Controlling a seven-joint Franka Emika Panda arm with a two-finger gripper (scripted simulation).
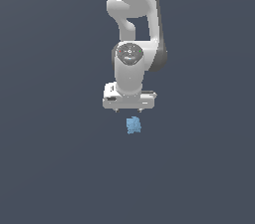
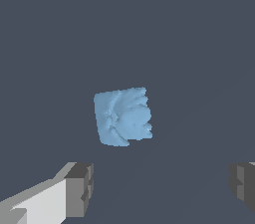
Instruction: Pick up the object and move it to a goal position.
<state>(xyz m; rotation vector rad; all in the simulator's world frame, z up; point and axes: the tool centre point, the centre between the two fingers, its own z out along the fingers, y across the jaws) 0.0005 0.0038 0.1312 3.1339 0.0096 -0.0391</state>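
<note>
I'm on the exterior view and the white arm (image 1: pixel 134 24) comes down from the top centre of the frame, wrist pointing straight at the floor. The gripper (image 1: pixel 128 110) sits just above the middle of the picture, its broad white body level, two small dark fingertips poking out underneath. Right below those tips, a touch toward the exterior view's right, is the object (image 1: pixel 133 125): a small light-blue lump, clearly narrower than the gripper body. It looks close under the tips, but whether it lies on the floor I can't tell from here.

Over to the wrist view. The object (image 2: pixel 123 116) is near the centre of the picture, roughly blocky, turned a little askew, with a bumpy, folded surface. One grey finger pad (image 2: pixel 79 189) shows in the lower left corner with the white finger behind it, the other grey pad (image 2: pixel 243 184) is at the lower right edge. The jaws stand wide apart, far wider than the lump, and neither pad touches it. I'm holding nothing.

All round it is plain dark blue-grey ground (image 1: pixel 50 168). No container shows in either view; the lump sits loose in the open.
</note>
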